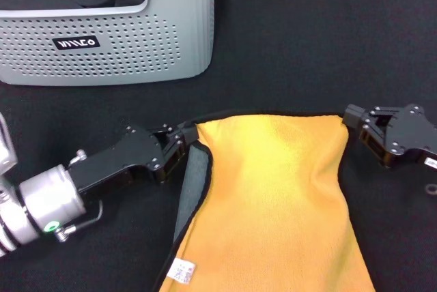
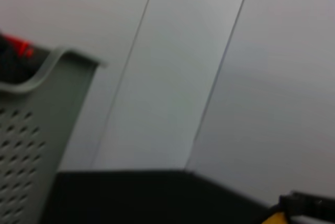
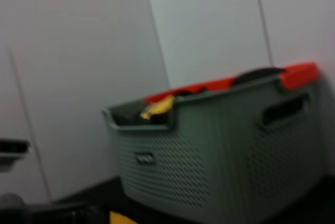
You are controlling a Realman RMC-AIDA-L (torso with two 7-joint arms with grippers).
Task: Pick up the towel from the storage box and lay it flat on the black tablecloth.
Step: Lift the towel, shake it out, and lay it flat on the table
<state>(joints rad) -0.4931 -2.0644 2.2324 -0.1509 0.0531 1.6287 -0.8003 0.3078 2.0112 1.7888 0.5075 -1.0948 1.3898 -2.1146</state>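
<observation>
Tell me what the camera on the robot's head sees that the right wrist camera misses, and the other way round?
Only the head view shows both grippers holding the towel: the left gripper at one far corner, the right gripper at the other, with the yellow face up on the black tablecloth and a white tag at its left edge.

Only the right wrist view shows the storage box's side handle slot and something orange-red along its top.

Both show the storage box and its label.
</observation>
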